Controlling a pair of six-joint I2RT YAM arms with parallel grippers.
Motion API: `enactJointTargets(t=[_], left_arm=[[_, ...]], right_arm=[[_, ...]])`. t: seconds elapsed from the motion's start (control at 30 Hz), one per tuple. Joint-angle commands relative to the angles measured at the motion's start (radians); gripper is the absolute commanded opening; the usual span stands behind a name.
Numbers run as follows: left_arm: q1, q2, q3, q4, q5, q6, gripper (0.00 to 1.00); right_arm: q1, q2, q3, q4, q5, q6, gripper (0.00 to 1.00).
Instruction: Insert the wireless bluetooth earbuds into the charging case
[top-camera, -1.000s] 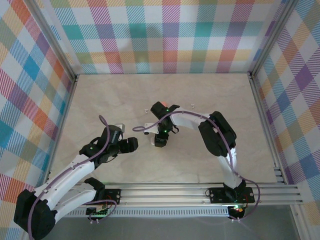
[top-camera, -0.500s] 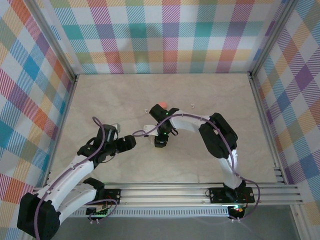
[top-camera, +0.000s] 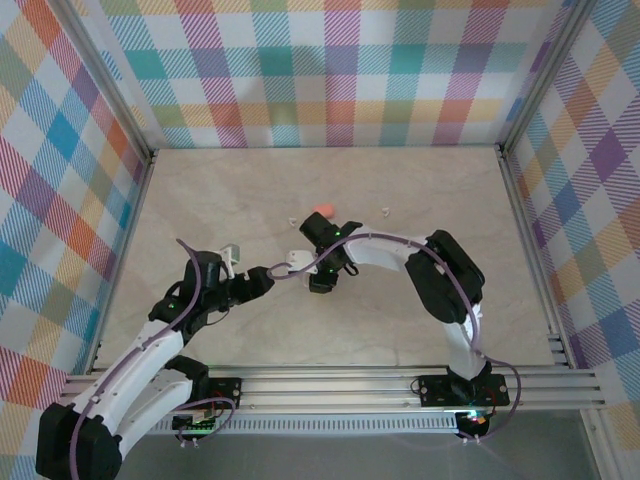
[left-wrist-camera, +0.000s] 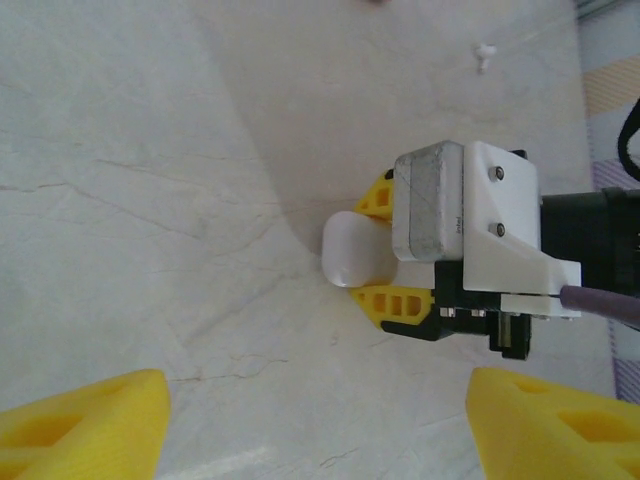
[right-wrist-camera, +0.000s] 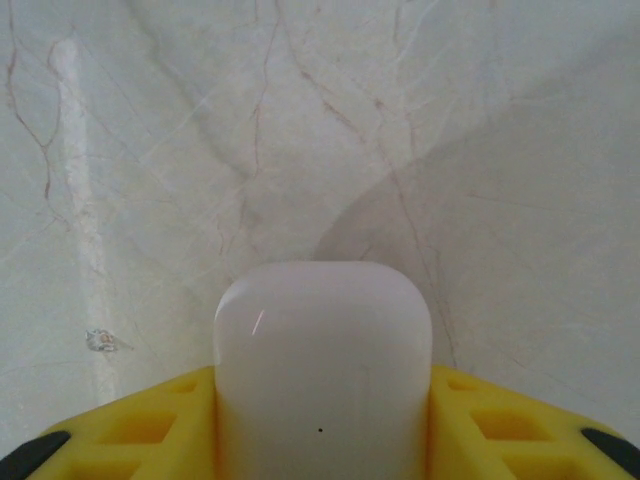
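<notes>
From the right wrist, the white case (right-wrist-camera: 322, 350) runs off the bottom edge at 6 o'clock, and the right gripper (right-wrist-camera: 320, 385) has its yellow fingers (right-wrist-camera: 130, 425) clipped there too. A speck (right-wrist-camera: 101, 341) at 8 o'clock is too blurred to name. From above, the right arm (top-camera: 385, 248) partly covers the salmon-pink case (top-camera: 322, 210). The left gripper (left-wrist-camera: 318, 395) has its fingers (left-wrist-camera: 85, 420) cut off at 5 and 7 o'clock of its own view.

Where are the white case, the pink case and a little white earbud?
white case (right-wrist-camera: 322, 370): right wrist view, middle of its smooth front.
pink case (top-camera: 322, 211): top view, middle of its rounded top.
white earbud (left-wrist-camera: 484, 55): left wrist view, its rounded body.
</notes>
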Motion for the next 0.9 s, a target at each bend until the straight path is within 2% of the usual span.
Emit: enactJointTargets(t=[0.0,0.23,0.33,0.47,0.63,0.77,0.87], left_arm=[[0.015,-0.055,-0.020,0.087,0.061,-0.024,0.76],[0.018,-0.130,-0.021,0.118,0.102,0.014,0.72],[0.016,-0.164,-0.047,0.223,0.184,0.073,0.74],[0.016,-0.197,-0.009,0.199,0.194,0.139,0.78],[0.016,-0.064,0.097,0.170,0.292,0.142,0.79],[0.015,0.072,0.141,0.264,0.391,0.080,0.73],[0.010,0.129,0.156,0.325,0.414,0.047,0.69]], right_arm=[[0.006,-0.107,-0.025,0.069,-0.034,0.049,0.45],[0.006,-0.244,-0.070,0.109,-0.088,0.083,0.44],[0.008,-0.296,-0.076,0.100,-0.119,0.083,0.45],[0.022,-0.346,-0.077,0.082,-0.136,0.078,0.45],[0.048,-0.395,-0.078,0.068,-0.141,0.074,0.45],[0.067,-0.426,-0.078,0.067,-0.140,0.068,0.46],[0.071,-0.448,-0.078,0.066,-0.141,0.068,0.46]])
